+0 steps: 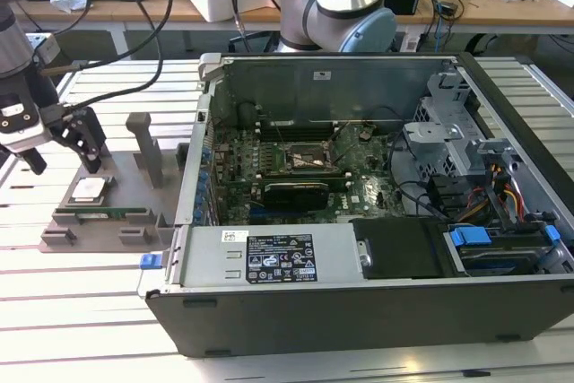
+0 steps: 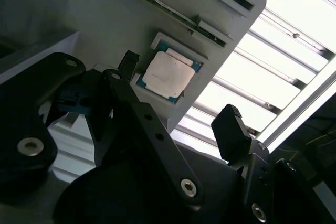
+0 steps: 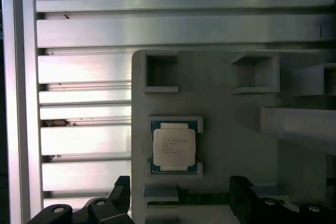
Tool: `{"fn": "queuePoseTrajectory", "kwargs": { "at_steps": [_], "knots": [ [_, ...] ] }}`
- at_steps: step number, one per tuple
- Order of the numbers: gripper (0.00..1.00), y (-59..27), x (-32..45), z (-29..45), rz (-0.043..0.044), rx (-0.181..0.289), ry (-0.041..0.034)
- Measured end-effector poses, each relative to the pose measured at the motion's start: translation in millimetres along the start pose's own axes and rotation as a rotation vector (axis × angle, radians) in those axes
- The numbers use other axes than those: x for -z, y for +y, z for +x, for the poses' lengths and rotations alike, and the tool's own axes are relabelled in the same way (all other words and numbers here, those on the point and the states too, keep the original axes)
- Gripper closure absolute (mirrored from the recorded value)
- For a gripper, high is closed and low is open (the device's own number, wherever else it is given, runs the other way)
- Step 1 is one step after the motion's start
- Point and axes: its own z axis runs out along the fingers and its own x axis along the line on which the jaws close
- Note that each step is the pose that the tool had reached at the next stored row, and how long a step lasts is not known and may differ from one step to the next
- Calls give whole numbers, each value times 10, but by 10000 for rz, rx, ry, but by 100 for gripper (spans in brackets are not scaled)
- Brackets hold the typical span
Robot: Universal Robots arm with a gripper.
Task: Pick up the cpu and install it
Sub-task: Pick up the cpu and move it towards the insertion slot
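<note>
The cpu (image 1: 90,189), a flat square chip with a silver top, lies in a square recess of a grey holder plate (image 1: 126,193) at the exterior view's left, outside the computer case. My gripper (image 1: 65,162) hangs open just above it, with nothing between its black fingers. In the first wrist view the cpu (image 3: 174,147) rests in its recess, with the fingertips (image 3: 122,190) spread wide to either side of the holder. In the second wrist view the cpu (image 2: 168,74) sits between and beyond the two fingers (image 2: 231,129). The motherboard's socket (image 1: 300,161) stands open inside the case.
The open computer case (image 1: 359,257) lies on the slatted aluminium table (image 1: 90,311), with cables and drive bays at its right end. The holder also carries a green memory stick (image 1: 100,214) and an upright grey post (image 1: 148,145). The arm's base (image 1: 345,6) stands behind the case.
</note>
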Motion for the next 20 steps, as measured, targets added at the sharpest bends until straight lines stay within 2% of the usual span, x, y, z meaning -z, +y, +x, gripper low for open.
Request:
{"fn": "queuePoseTrajectory", "kwargs": {
  "at_steps": [20],
  "knots": [
    [16, 1, -220, 5, 0, 0, 0]
  ]
}}
